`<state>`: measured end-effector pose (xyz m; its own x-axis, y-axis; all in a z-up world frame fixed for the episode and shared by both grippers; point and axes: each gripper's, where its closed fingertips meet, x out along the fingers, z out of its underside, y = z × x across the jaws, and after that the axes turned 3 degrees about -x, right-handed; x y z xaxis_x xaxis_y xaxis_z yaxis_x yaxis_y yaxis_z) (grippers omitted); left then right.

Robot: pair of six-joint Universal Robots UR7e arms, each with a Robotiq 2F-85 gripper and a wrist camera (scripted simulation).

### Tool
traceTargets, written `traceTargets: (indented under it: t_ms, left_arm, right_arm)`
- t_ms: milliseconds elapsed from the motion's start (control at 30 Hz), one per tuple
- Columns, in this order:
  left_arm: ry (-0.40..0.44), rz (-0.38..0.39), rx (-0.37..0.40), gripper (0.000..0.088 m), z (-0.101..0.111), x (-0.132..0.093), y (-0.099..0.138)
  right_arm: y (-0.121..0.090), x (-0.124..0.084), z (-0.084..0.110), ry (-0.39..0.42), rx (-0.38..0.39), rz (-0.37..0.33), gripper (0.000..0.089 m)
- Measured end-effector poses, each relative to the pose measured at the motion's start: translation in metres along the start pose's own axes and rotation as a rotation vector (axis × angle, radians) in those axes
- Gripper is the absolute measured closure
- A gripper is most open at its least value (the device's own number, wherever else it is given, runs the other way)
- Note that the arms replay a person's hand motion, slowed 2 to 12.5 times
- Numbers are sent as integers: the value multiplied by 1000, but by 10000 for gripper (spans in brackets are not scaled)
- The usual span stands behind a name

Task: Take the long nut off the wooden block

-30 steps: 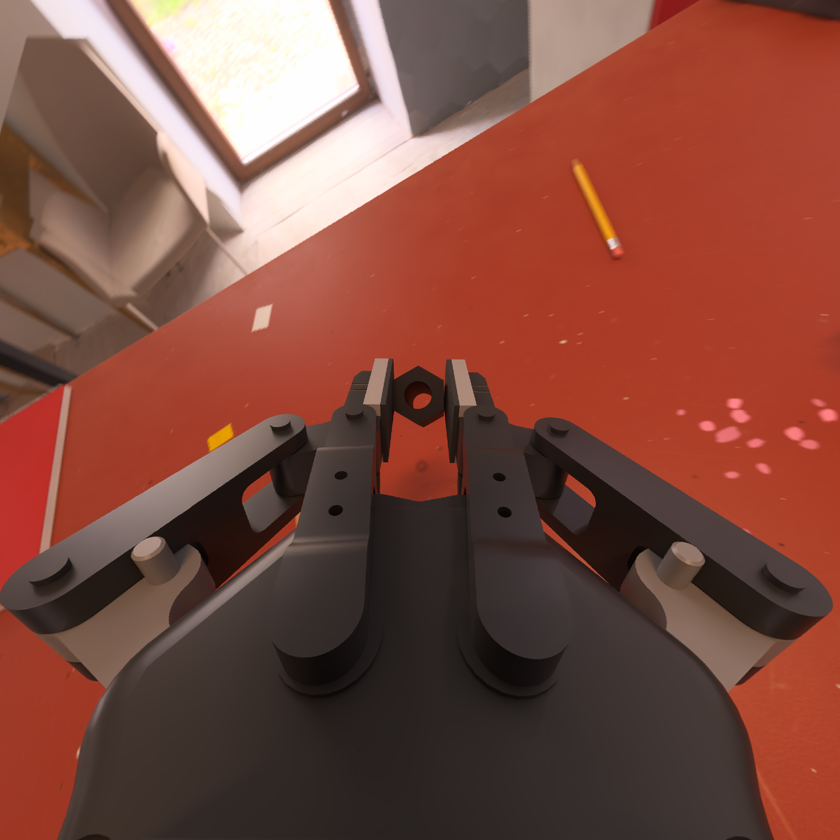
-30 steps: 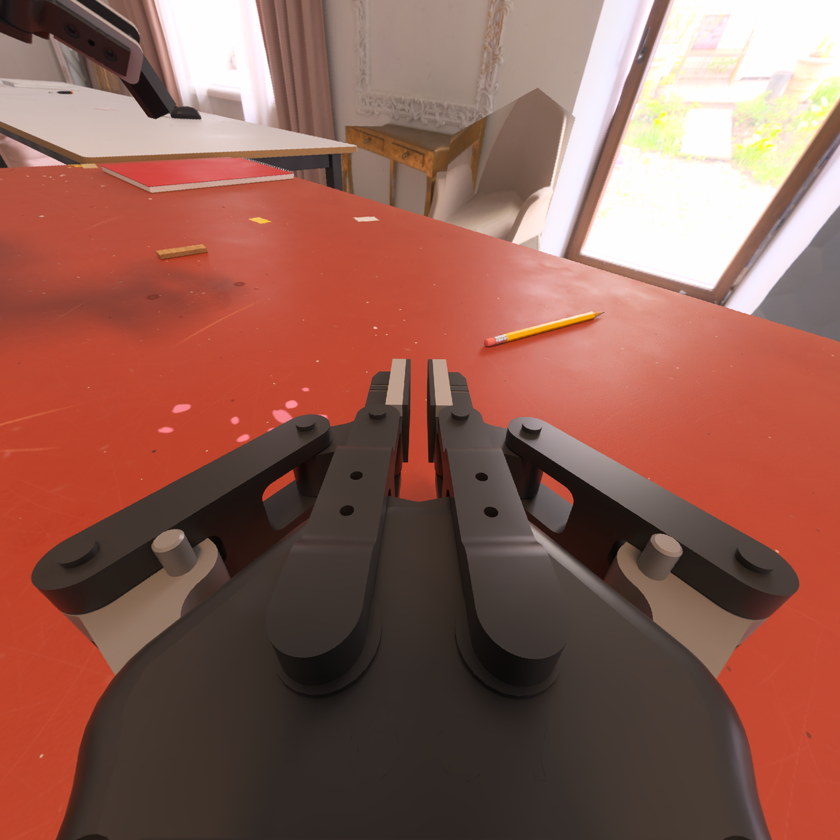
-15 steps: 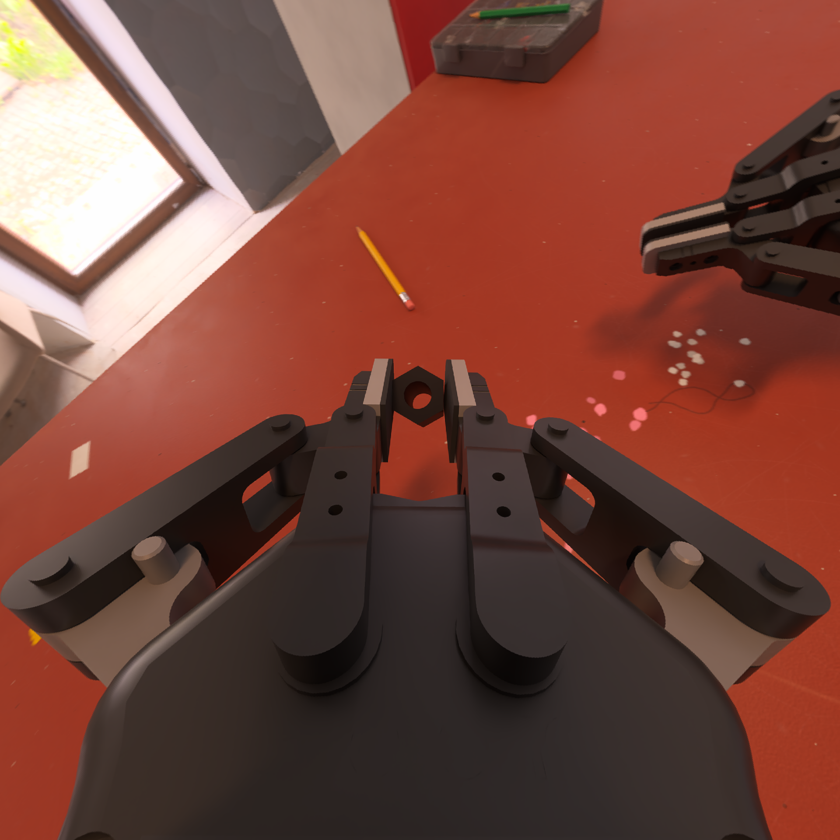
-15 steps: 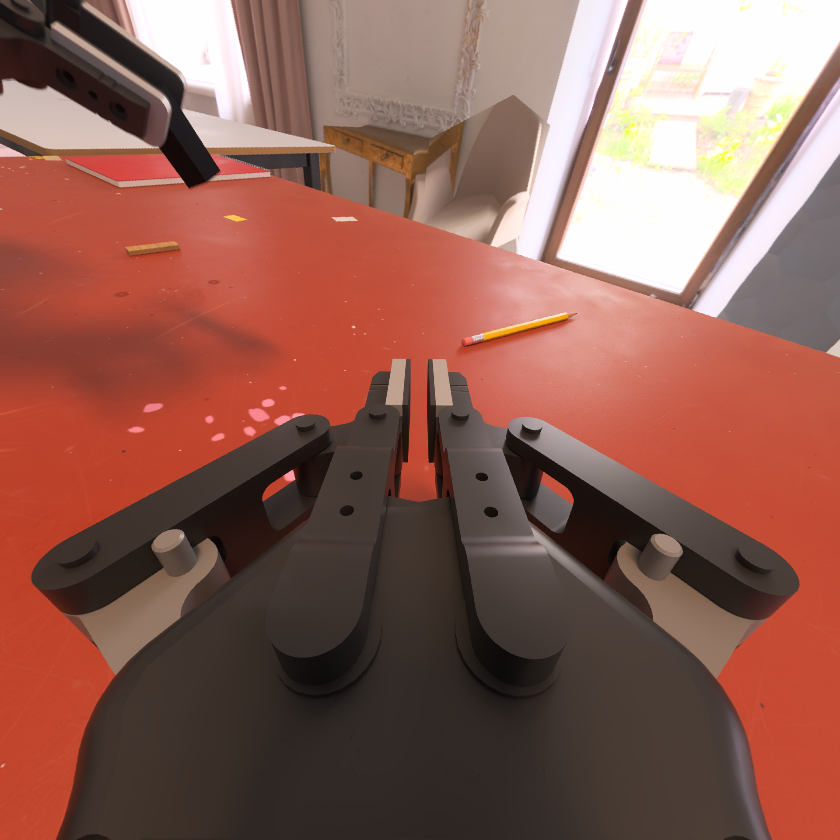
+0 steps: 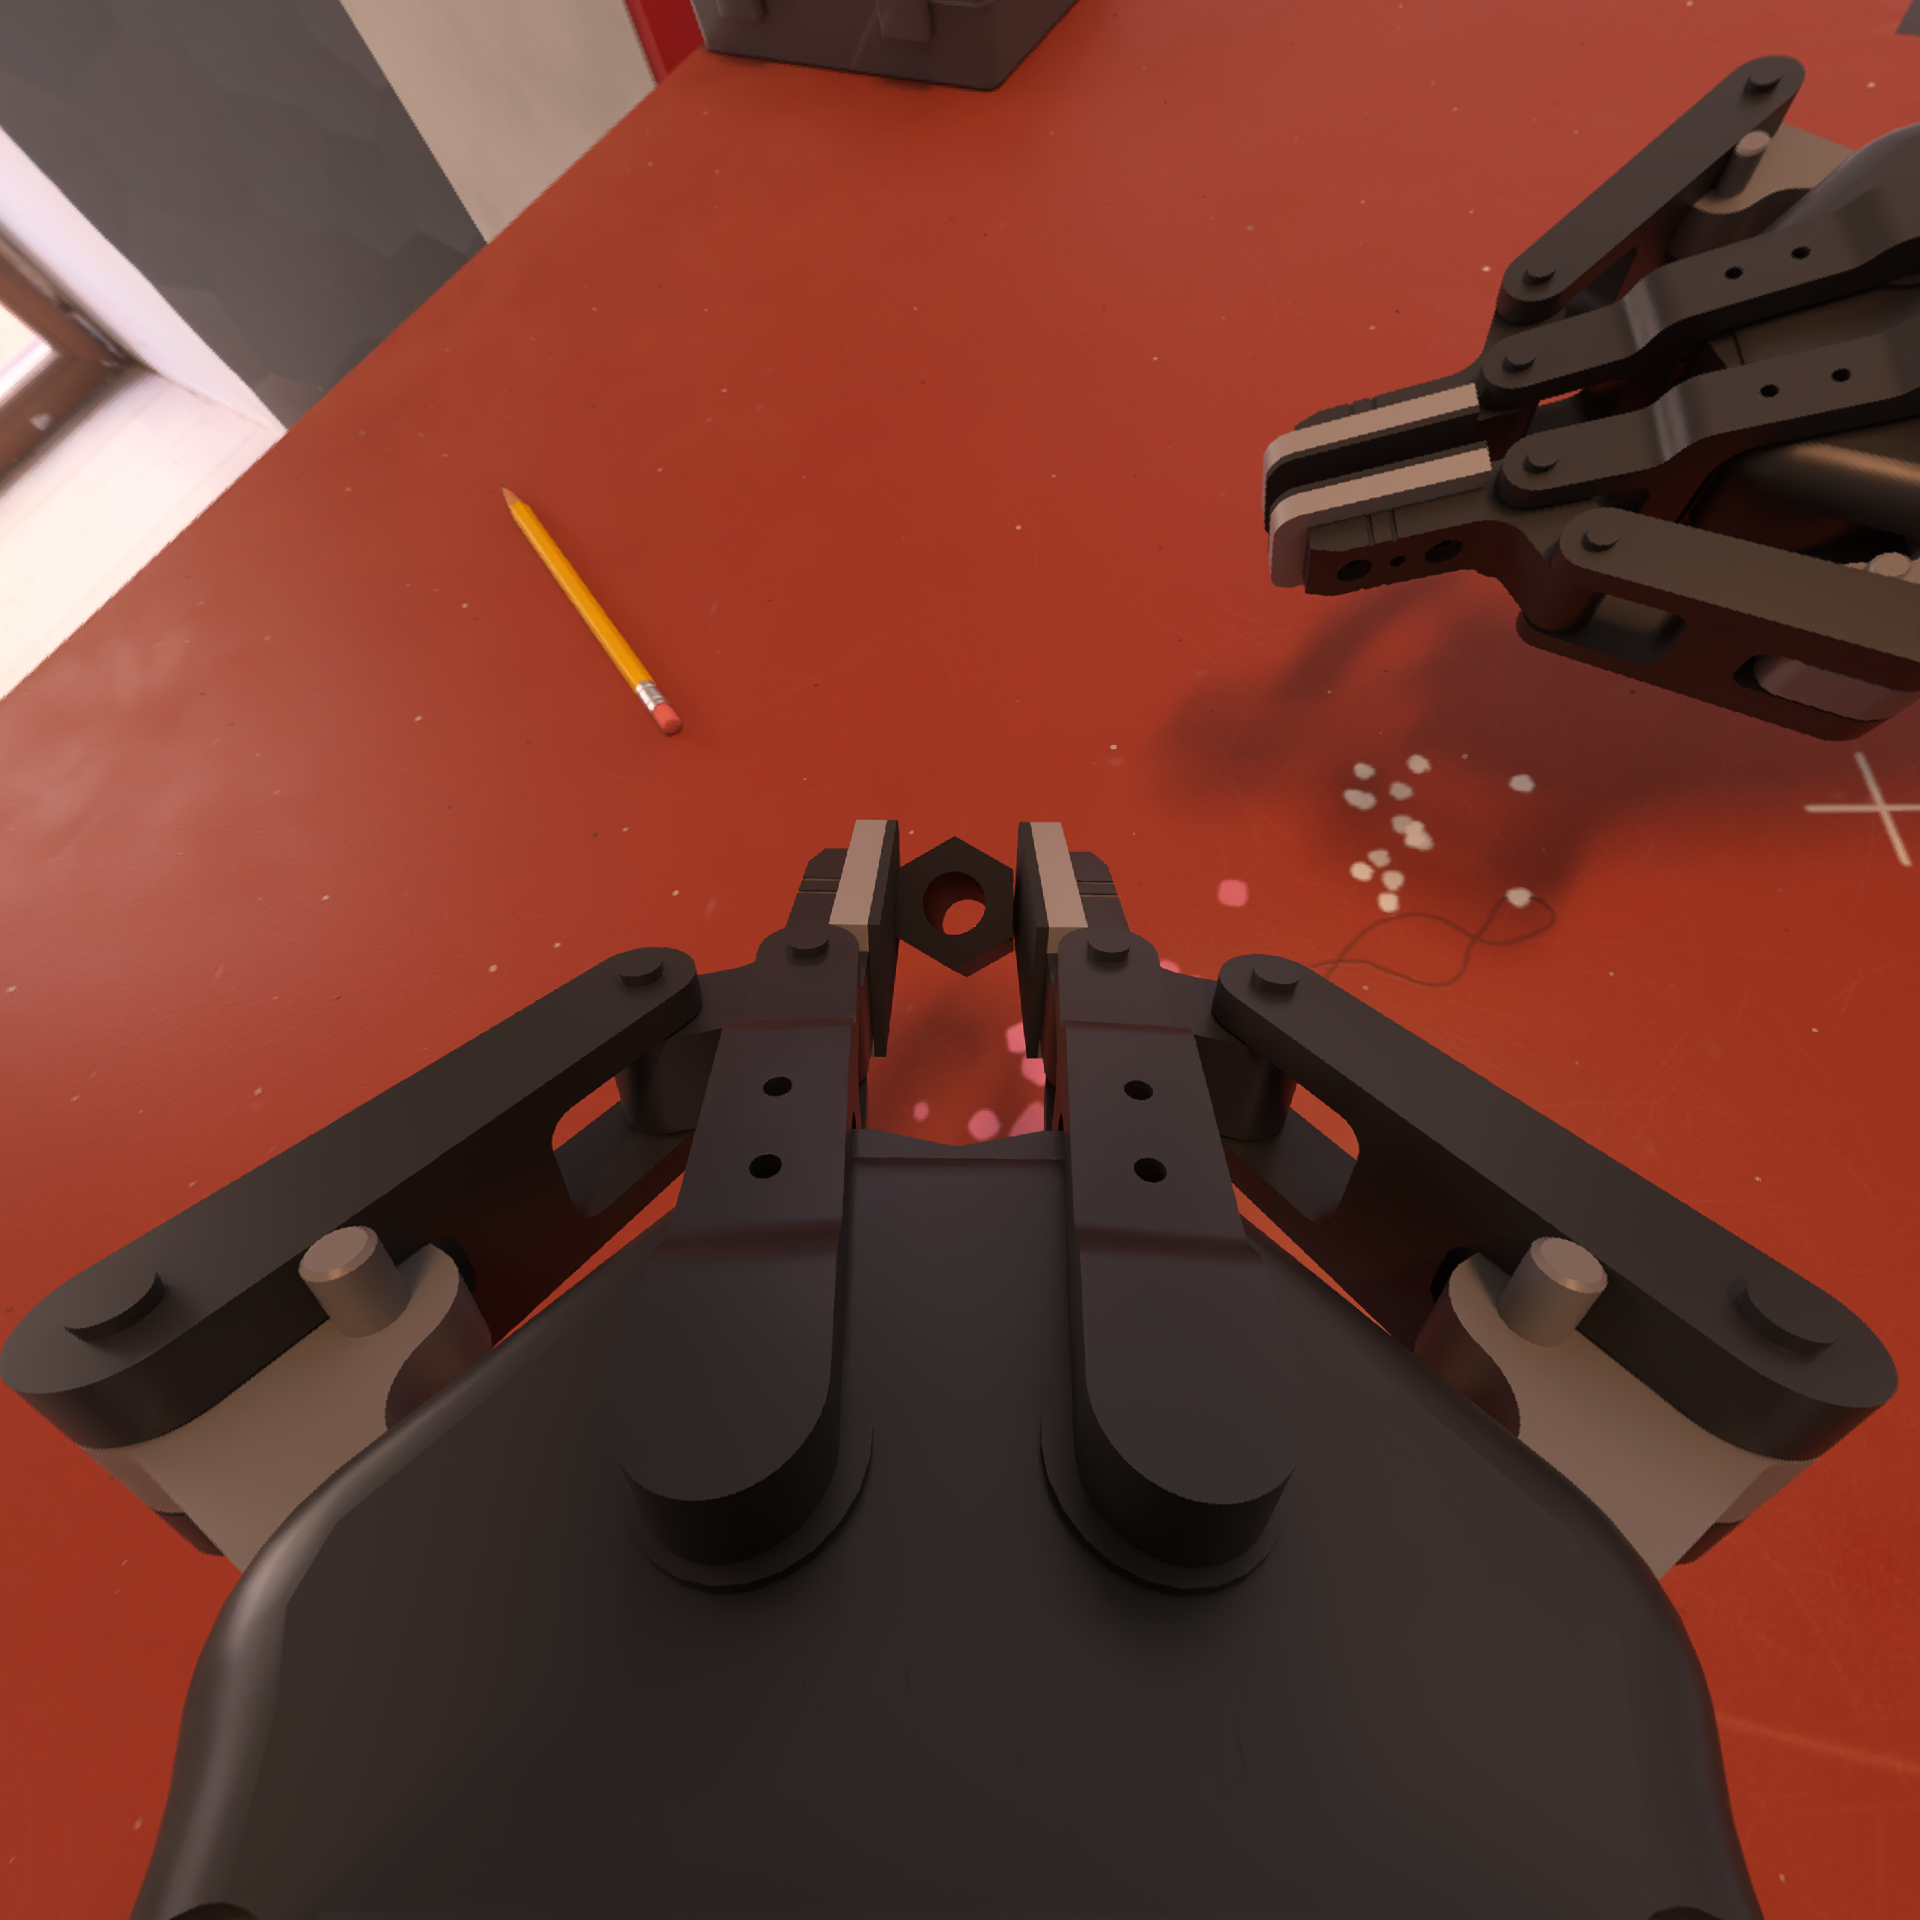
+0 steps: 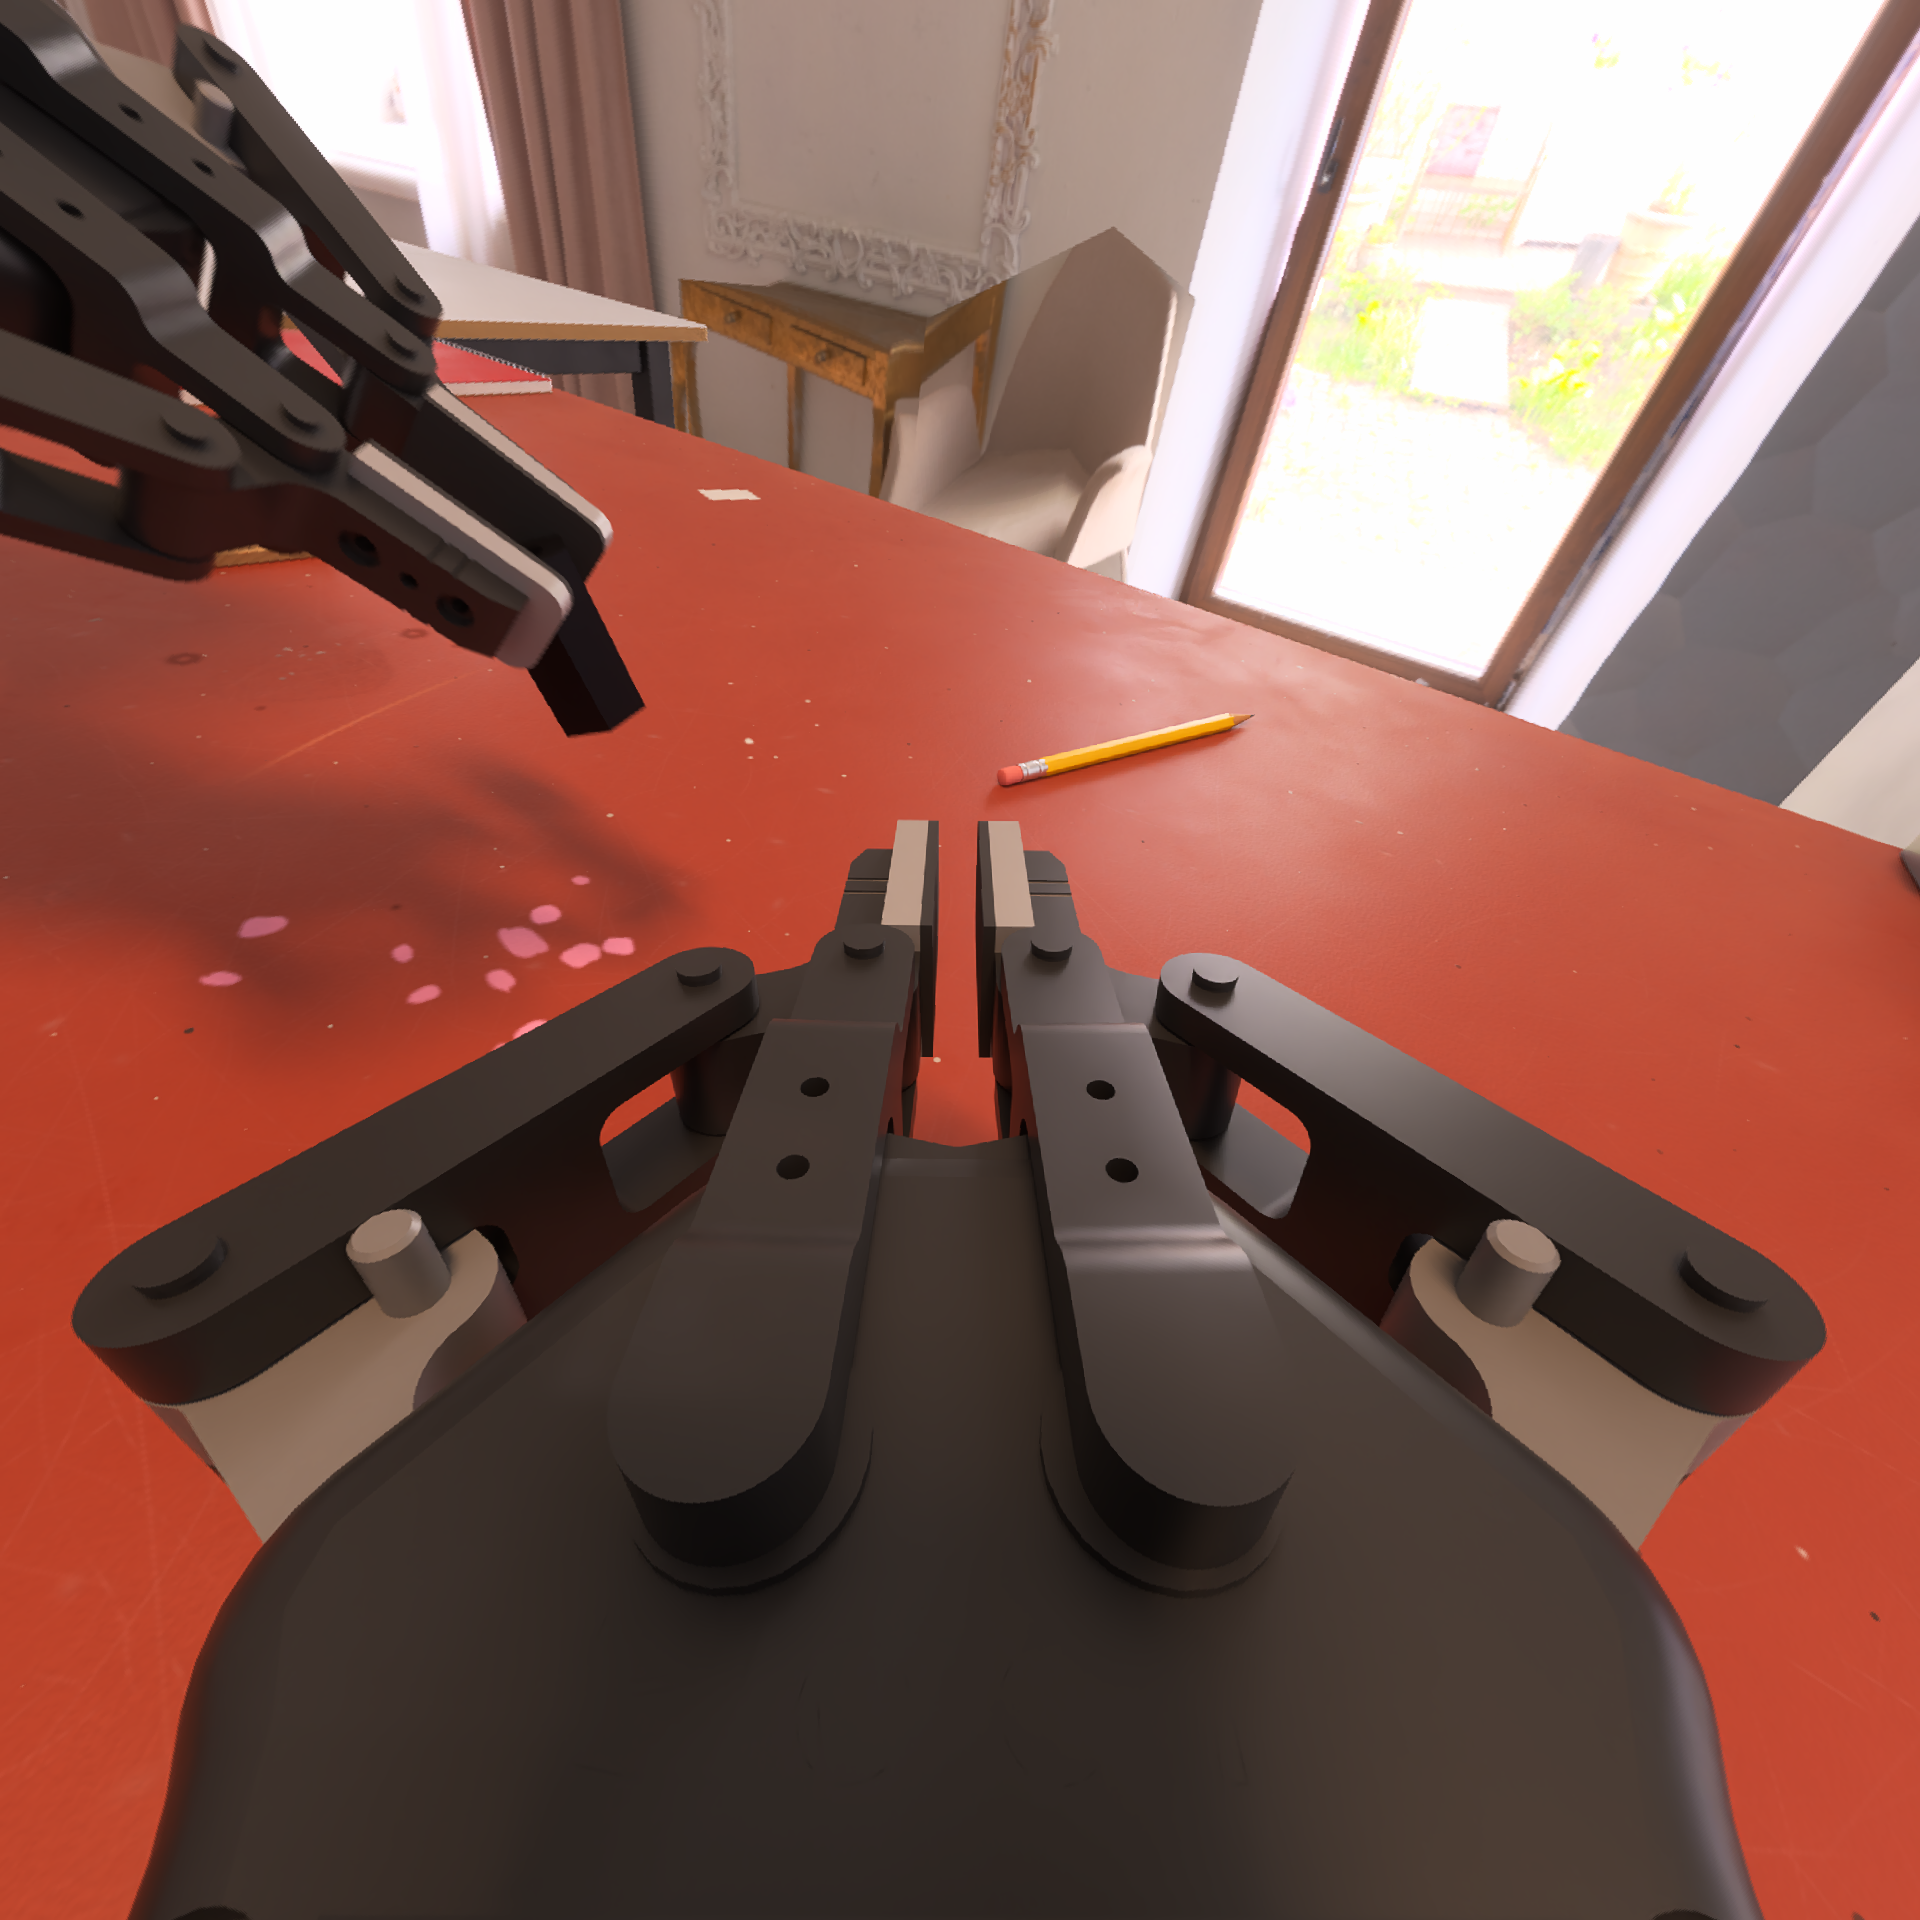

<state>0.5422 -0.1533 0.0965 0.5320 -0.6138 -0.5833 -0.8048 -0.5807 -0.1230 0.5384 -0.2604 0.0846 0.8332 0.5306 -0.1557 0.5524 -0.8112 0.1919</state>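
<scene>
My left gripper [image 5: 956, 850] is shut on the long nut [image 5: 956, 906], a dark hexagonal piece with a round bore facing the camera, held above the red table [image 5: 935, 416]. In the right wrist view the left gripper [image 6: 561, 597] reaches in from the upper left, with the nut [image 6: 587, 681] sticking out below its fingertips. My right gripper [image 6: 958, 862] is shut and empty, with a thin gap between its pads; it shows at the right of the left wrist view [image 5: 1283, 509]. No wooden block shows clearly in either view.
A yellow pencil [image 5: 592, 613] lies on the table beyond both grippers and also shows in the right wrist view [image 6: 1127, 746]. A grey case [image 5: 873, 36] stands at the far table edge. Pale flecks [image 5: 1392, 821] and pink flecks [image 6: 520, 940] dot the table.
My left gripper, still holding the nut, has swung toward the right gripper, which now looms larger in the left view. In the right view the left gripper has come down and closer.
</scene>
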Motion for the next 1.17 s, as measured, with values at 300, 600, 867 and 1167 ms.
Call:
traceTargets:
  t_ms: [300, 600, 867, 1167]
  left_arm:
    - [-39, 30, 12, 680, 5, 25, 10]
    - [-35, 97, -11, 680, 7, 43, 21]
    - [-33, 136, -42, 680, 11, 53, 24]
    - [-23, 140, -49, 680, 13, 58, 27]
  right_arm:
    - [0, 1, 0, 0, 0, -2, 830]
    - [1, 4, 1, -8, -12, 3, 842]
    - [2, 7, 1, -14, -9, 4, 860]
    - [4, 10, 1, -14, -9, 18, 864]
